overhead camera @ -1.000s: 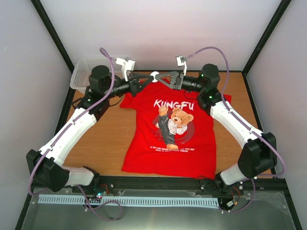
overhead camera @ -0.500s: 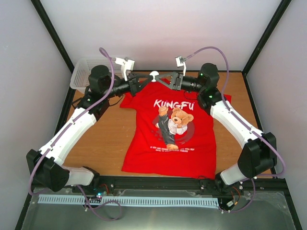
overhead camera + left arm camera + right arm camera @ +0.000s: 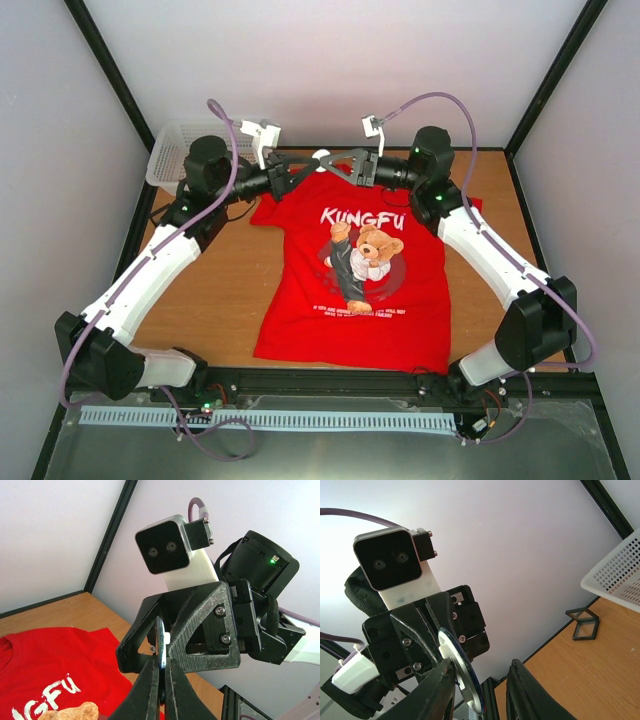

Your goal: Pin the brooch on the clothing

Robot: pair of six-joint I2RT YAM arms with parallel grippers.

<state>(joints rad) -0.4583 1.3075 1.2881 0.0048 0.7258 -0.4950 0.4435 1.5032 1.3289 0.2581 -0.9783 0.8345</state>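
The only text that can be read is the white word "KUNGFU" (image 3: 362, 217). It is printed across the chest of the red T-shirt (image 3: 350, 310), above the bear (image 3: 365, 255). Under the bear stand two short white lines, too small to read. The left wrist view shows only the letters "GFU" (image 3: 47, 696).

Bright, even light fills all 3 views; shadows on the bench (image 3: 230, 290) are faint and soft. In the right wrist view the wall (image 3: 520, 555) blooms white at left. Close jaws look slightly blurred in both wrist views.
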